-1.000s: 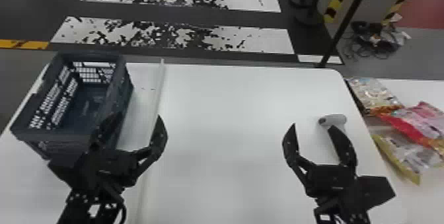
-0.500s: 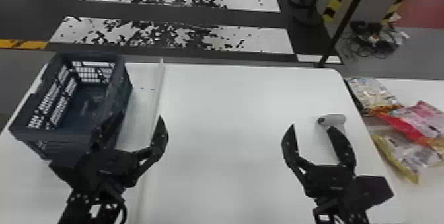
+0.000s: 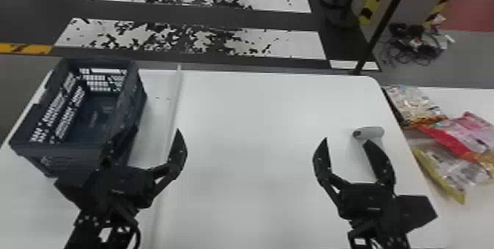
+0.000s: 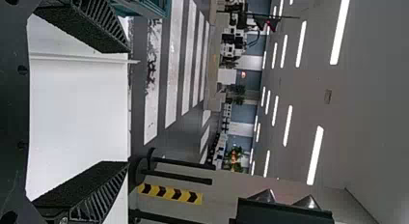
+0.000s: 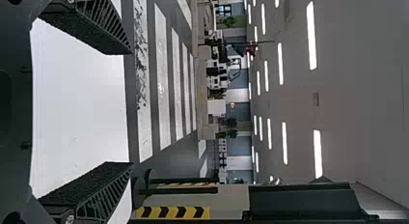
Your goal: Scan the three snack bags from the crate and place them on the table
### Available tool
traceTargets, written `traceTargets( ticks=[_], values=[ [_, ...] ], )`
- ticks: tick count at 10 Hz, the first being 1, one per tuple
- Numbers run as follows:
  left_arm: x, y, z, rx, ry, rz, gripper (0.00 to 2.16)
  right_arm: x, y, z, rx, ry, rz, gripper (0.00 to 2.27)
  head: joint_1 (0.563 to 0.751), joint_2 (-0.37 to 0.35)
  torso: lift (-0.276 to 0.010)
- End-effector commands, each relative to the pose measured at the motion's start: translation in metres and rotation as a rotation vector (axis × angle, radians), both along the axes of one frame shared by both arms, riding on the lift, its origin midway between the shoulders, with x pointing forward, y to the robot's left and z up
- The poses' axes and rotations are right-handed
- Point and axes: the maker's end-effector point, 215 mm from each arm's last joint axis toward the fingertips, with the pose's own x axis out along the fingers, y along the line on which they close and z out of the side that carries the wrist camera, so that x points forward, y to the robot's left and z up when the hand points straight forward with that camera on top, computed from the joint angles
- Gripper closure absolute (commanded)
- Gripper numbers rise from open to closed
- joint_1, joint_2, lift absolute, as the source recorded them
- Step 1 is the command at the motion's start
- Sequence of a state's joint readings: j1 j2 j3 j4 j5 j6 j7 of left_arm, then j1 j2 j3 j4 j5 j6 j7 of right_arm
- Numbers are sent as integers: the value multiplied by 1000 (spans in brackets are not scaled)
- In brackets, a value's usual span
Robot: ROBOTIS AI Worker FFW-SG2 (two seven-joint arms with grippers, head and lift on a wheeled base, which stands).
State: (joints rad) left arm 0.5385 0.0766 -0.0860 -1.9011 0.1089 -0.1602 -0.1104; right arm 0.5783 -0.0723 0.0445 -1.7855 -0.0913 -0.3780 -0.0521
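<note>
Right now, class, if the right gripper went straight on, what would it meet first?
Probably nothing soon: ahead of the right gripper, the way looks free over the table towards the striped floor. The scanner shows just past its right finger, but height is unclear, so a brush is possible.

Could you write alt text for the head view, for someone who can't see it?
A robot's open left hand and right hand hover over a white table, with a dark crate at left and a pale scanner near the right hand. Three snack bags lie past the table's right edge.
</note>
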Motion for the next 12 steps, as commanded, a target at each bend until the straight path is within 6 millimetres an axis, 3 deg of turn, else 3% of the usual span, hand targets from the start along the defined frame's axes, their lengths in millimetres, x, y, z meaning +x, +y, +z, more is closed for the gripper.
traceTargets(
  ticks=[1,12],
  values=[
    [0,-1,1,-1,-1,-1,39,0,0,0,1,0,0,66,695,-88,-62],
    [0,-1,-4,1,10,0,39,-1,2,-2,1,5,3,70,695,-86,-62]
  ],
)
